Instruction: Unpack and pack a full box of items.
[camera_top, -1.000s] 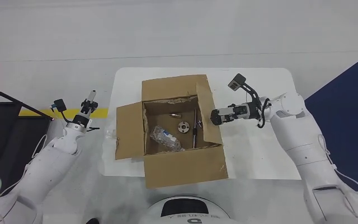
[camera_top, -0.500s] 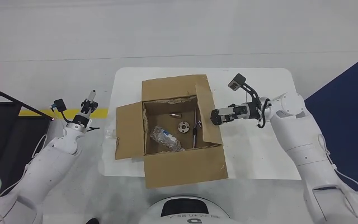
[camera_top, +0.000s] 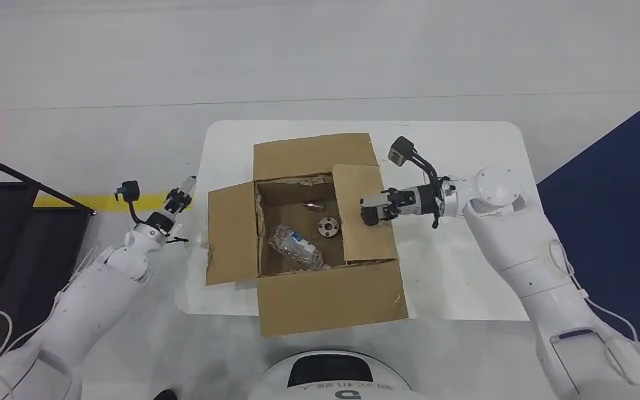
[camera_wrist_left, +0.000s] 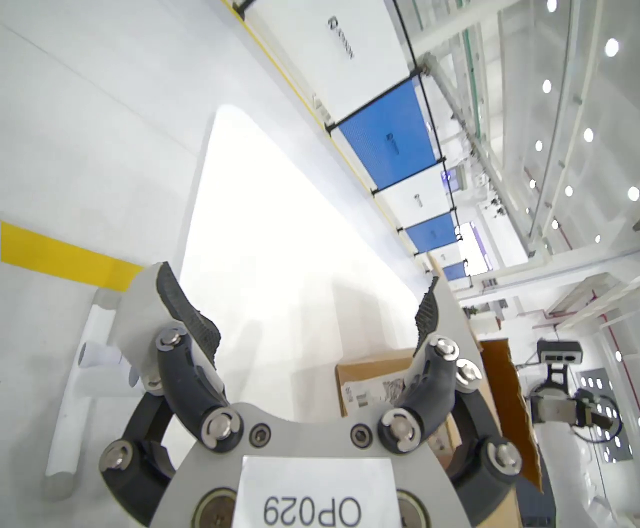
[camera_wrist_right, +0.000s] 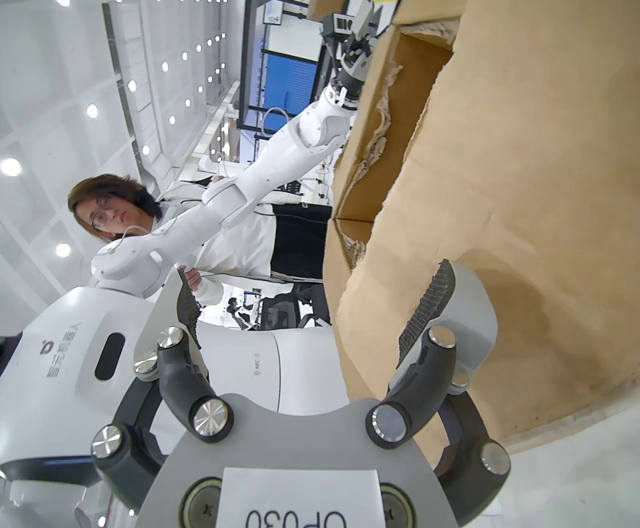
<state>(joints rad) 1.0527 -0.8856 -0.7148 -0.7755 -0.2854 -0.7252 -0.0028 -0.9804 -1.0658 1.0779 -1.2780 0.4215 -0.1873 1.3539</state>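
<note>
An open cardboard box (camera_top: 300, 295) stands in the middle of the white table (camera_top: 450, 160). Inside lie a clear plastic bag (camera_top: 295, 246), a round metal disc (camera_top: 327, 227) and a small metal piece (camera_top: 312, 205). The box's right flap (camera_top: 355, 215) leans inward over the opening. My right gripper (camera_top: 368, 210) is open and sits against that flap's outer face; in the right wrist view one finger (camera_wrist_right: 435, 300) touches the cardboard (camera_wrist_right: 500, 175). My left gripper (camera_top: 183, 195) is open and holds nothing, level with the table's left edge; its wrist view has bare table ahead and the box (camera_wrist_left: 380, 385) at the lower right.
The left flap (camera_top: 230, 235), back flap (camera_top: 310, 155) and front flap (camera_top: 330, 295) are folded outward on the table. Bare table lies right of the box. A black frame (camera_top: 30, 190) stands off the table's left, a blue panel (camera_top: 600, 160) off its right.
My right gripper has moved left and pushed the right flap from upright to leaning over the box. My left gripper has shifted right, closer to the table's edge.
</note>
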